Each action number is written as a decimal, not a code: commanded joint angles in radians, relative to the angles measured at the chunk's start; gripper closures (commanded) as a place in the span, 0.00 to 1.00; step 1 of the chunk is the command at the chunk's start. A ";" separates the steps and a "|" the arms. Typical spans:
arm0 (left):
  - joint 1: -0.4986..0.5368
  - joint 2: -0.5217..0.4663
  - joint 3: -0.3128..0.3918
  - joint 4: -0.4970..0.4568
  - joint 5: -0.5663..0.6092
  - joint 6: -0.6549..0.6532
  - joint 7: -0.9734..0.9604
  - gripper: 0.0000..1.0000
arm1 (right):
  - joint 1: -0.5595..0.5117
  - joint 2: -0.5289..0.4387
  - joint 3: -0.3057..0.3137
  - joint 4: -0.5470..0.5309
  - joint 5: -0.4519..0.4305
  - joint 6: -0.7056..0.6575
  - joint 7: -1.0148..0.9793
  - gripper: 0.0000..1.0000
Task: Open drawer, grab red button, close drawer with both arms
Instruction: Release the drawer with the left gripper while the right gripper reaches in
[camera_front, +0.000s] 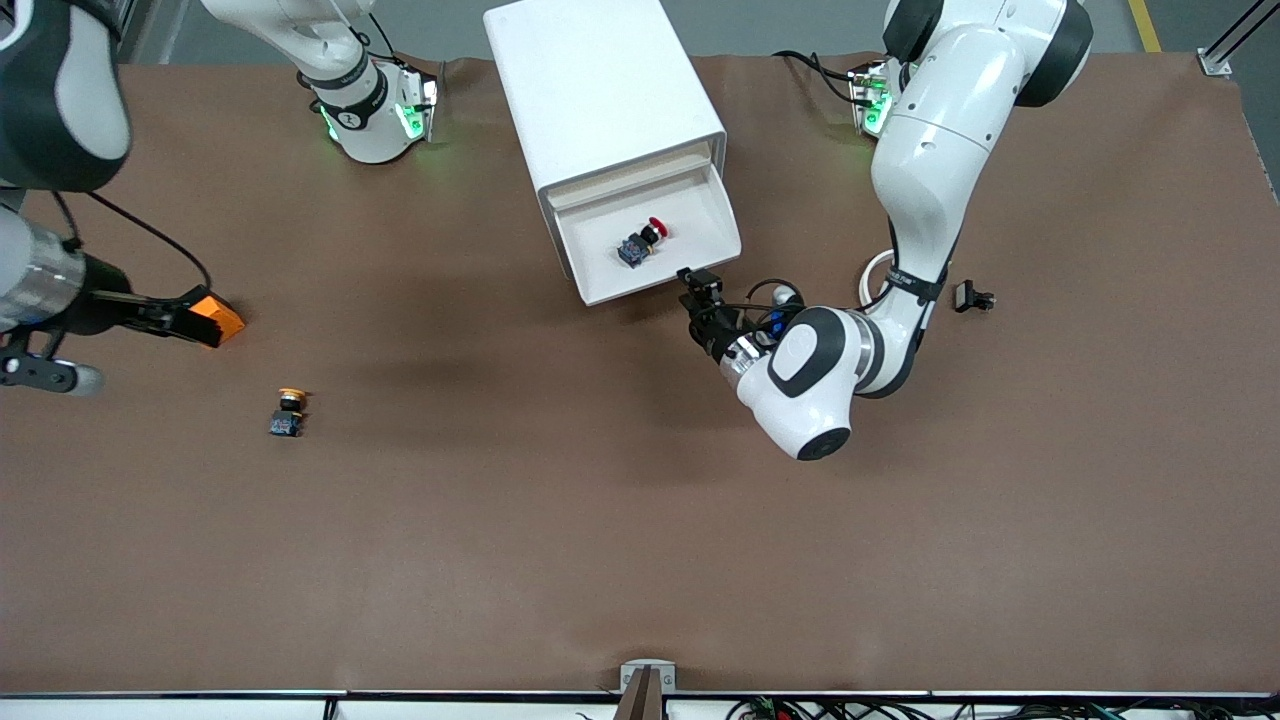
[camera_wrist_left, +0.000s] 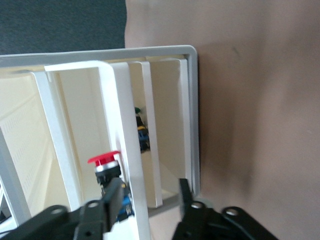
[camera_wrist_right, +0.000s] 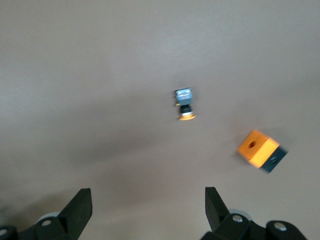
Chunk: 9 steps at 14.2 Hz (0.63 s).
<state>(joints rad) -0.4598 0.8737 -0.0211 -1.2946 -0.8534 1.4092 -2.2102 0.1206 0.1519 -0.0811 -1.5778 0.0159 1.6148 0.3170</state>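
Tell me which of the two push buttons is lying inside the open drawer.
The red-capped button, lying in the open drawer. The orange-yellow-capped button sits on the bare table, toward the right arm's end.

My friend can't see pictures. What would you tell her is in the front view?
A white drawer stands pulled open with a red button lying inside. The left gripper sits at the drawer's front edge, fingers apart and holding nothing. The right gripper waits open at its end of the table above an orange block, with a yellow button nearer the camera.
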 joint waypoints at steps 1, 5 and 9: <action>-0.010 0.005 0.036 0.073 0.004 0.004 0.013 0.00 | 0.149 -0.002 -0.002 0.007 0.001 -0.010 0.254 0.00; -0.010 -0.018 0.131 0.113 0.004 0.005 0.116 0.00 | 0.344 0.024 0.000 -0.013 0.060 0.055 0.584 0.00; -0.008 -0.103 0.255 0.124 0.004 0.025 0.245 0.00 | 0.494 0.067 -0.002 -0.025 0.139 0.161 0.870 0.00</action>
<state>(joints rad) -0.4586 0.8308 0.1795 -1.1571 -0.8534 1.4296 -2.0180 0.5497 0.2040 -0.0699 -1.6006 0.1341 1.7432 1.0791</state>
